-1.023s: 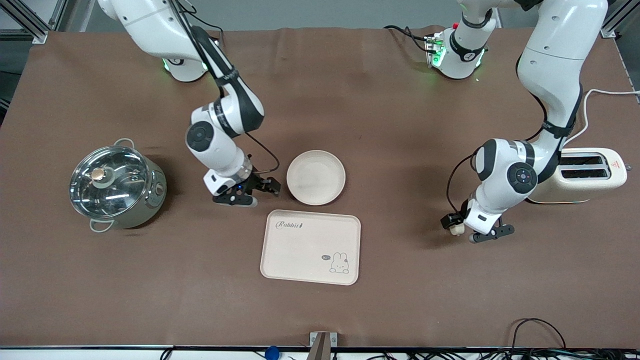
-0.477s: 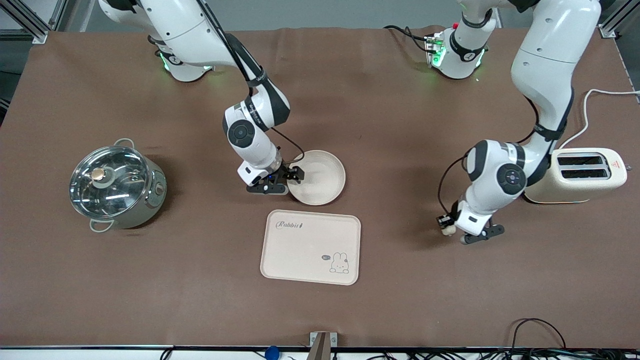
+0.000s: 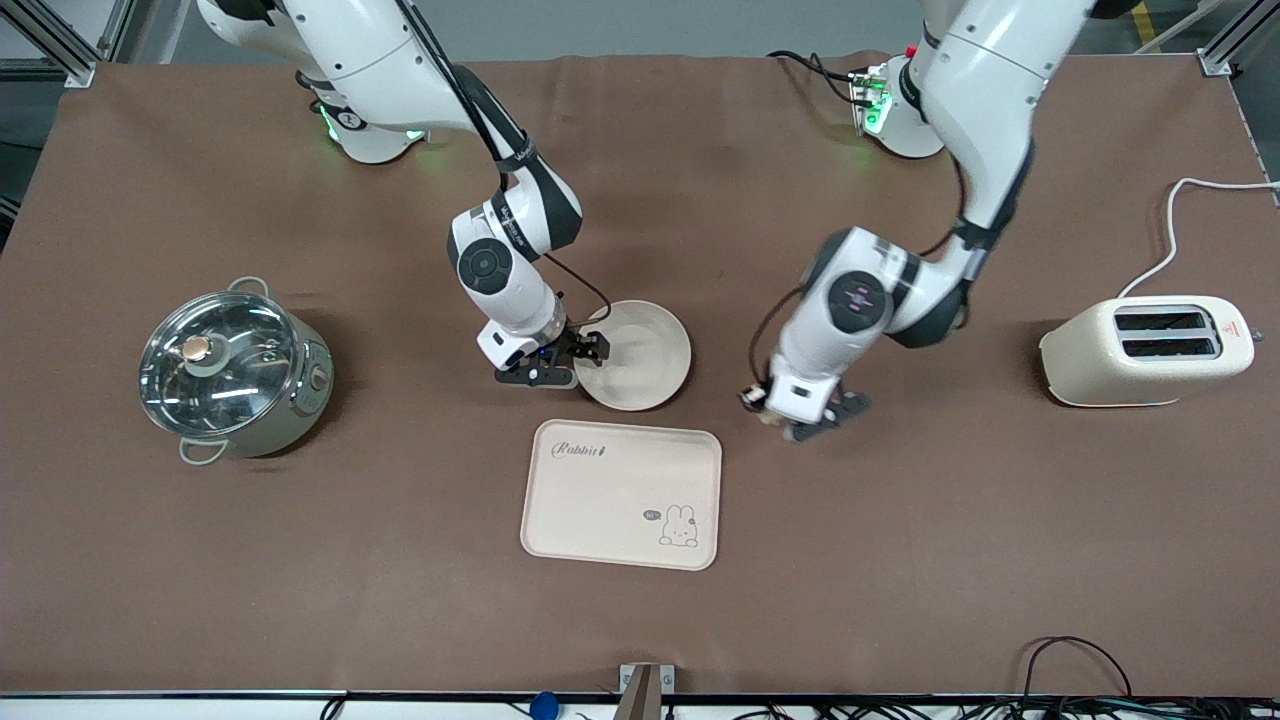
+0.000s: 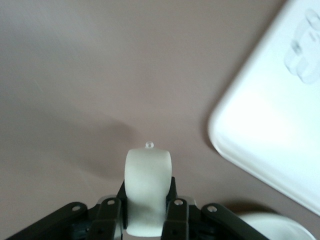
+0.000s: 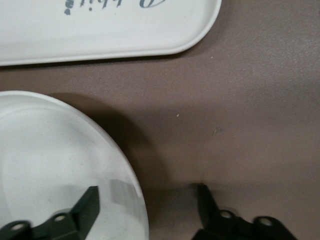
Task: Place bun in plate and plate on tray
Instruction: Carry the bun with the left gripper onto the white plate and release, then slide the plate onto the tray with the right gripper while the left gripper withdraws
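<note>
The bun is a small cream lump clamped between the fingers of my left gripper, low over the bare cloth beside the plate and the tray, toward the left arm's end. The round cream plate sits on the cloth, farther from the front camera than the tray with its "Rabbit" lettering. My right gripper is open and straddles the plate's rim, one finger inside the dish and the other outside on the cloth. The right wrist view shows the plate and the tray's edge.
A steel pot with a glass lid stands toward the right arm's end. A cream toaster with its white cord stands toward the left arm's end. The tray's corner shows in the left wrist view.
The left arm has swung with the bun from beside the toaster to the cloth beside the plate and tray. The right gripper reached the plate's rim, then held still.
</note>
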### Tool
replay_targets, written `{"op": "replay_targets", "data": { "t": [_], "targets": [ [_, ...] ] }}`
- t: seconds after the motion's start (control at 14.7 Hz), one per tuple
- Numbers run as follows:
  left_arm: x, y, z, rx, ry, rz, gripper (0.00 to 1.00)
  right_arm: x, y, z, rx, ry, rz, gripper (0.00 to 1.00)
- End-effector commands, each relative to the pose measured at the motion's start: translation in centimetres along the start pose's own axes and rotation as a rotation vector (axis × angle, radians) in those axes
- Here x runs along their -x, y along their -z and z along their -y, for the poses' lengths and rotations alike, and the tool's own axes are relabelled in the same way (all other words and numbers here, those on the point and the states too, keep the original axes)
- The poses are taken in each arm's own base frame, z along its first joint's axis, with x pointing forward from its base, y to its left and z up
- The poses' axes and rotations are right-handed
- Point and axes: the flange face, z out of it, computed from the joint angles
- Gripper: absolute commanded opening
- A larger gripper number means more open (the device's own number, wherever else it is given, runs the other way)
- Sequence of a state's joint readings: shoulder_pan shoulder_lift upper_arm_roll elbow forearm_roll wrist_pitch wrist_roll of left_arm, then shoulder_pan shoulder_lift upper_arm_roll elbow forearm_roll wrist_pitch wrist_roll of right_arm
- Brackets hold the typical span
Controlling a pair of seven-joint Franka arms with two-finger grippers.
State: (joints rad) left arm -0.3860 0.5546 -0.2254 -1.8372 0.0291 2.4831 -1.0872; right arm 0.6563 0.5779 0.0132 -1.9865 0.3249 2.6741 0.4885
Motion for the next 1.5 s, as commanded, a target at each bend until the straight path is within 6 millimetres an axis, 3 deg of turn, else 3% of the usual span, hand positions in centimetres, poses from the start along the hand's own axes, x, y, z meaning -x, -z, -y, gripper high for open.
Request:
{"op": "replay_targets", "data": {
  "t": [0.0, 0.2, 0.27, 0.41, 0.61, 0.68, 0.75, 0.82, 0.89, 0.95, 1.02, 1.23, 1.36, 1.43],
  "targets": [
    [3.5, -0.6, -3.0, -0.001, 0.068, 0.014, 0.3, 0.6, 0.4, -0.1, -0.003, -0.013, 0.007, 0.79],
    [7.2, -2.4, -6.0, 0.005, 0.104, 0.031, 0.3, 0.6, 0.3, -0.1, -0.002, -0.01, 0.008, 0.78],
    [8.5, -3.0, -7.1, 0.009, 0.118, 0.037, 0.32, 0.6, 0.3, -0.1, -0.002, -0.008, 0.007, 0.71],
    [10.5, -4.4, -8.3, 0.006, 0.135, 0.048, 0.4, 0.6, 0.4, -0.1, -0.003, -0.008, 0.006, 0.59],
    [12.2, -5.6, -8.9, 0.0, 0.147, 0.058, 0.52, 0.5, 1.0, 0.0, -0.002, -0.006, 0.016, 0.57],
    [12.2, -5.4, -8.9, 0.0, 0.156, 0.054, 0.64, 0.3, 1.5, -0.1, 0.004, -0.01, 0.035, 0.58],
    [11.9, -5.2, -8.9, 0.002, 0.169, 0.053, 0.85, 0.3, 1.7, -0.1, 0.008, -0.011, 0.045, 0.58],
    [11.6, -4.7, -8.9, 0.006, 0.174, 0.049, 1.0, 0.4, 1.8, -0.1, 0.008, -0.009, 0.047, 0.58],
    [10.8, -4.1, -8.9, 0.012, 0.182, 0.04, 1.0, 0.2, 1.9, -0.1, 0.006, -0.01, 0.044, 0.58],
    [10.0, -2.5, -8.9, 0.019, 0.178, 0.023, 1.0, 0.2, 2.0, 0.0, 0.004, -0.008, 0.042, 0.57],
    [7.9, -0.2, -8.4, 0.001, 0.189, -0.002, 1.0, 0.1, 2.1, 0.0, 0.002, -0.005, 0.041, 0.5],
    [1.3, 8.2, -6.7, -0.038, 0.15, -0.058, 1.0, 0.2, 2.0, 0.1, 0.003, -0.003, 0.041, 0.14],
    [-2.8, 13.6, -4.6, -0.069, 0.084, -0.066, 1.0, 0.2, 1.9, 0.2, 0.002, -0.002, 0.038, 0.09],
    [-4.6, 15.9, -3.3, -0.085, 0.045, -0.067, 1.0, 0.2, 1.9, 0.3, 0.002, -0.002, 0.04, 0.01]
  ]
}}
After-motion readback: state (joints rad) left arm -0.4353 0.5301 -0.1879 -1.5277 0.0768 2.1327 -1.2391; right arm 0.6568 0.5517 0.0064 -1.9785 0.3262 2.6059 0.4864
